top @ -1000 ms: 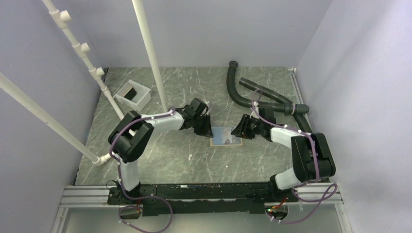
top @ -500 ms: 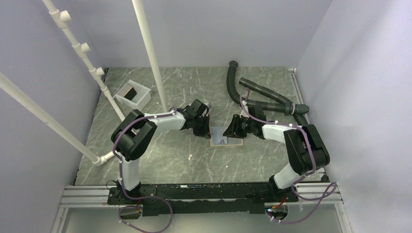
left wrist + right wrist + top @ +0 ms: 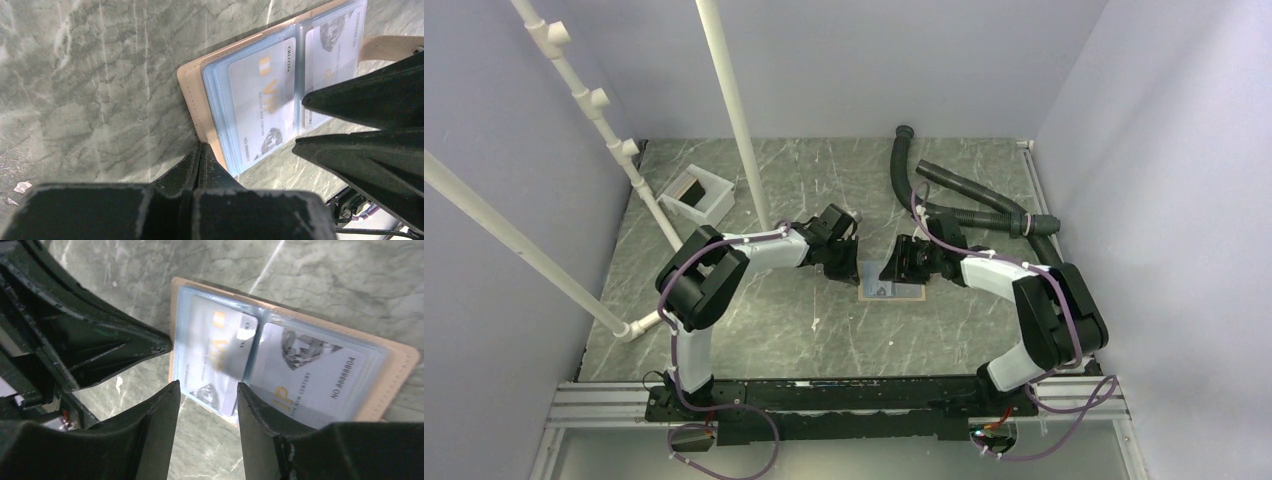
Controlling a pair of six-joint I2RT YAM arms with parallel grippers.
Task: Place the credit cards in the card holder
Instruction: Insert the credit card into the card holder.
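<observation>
The card holder [image 3: 190,95] lies open at the left gripper [image 3: 200,151] tips, with two credit cards [image 3: 260,105] sleeved inside. Left's pressed together, right gripper [image 3: 207,388] spread.

card holder [image 3: 892,283]: tan rim, pale blue clear sleeves, open flat, near table centre toward 4 o'clock
credit cards [image 3: 215,350]: two pale, sleeved, at holder's 9 and 3 o'clock halves

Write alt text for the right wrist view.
An open tan folding card holder with clear pale-blue sleeves lies on a grey-green marbled table, two pale plastic cards tucked inside. The right arm's black claw is open over its lower edge, while the left arm's shut black claw points at its left edge.
</observation>
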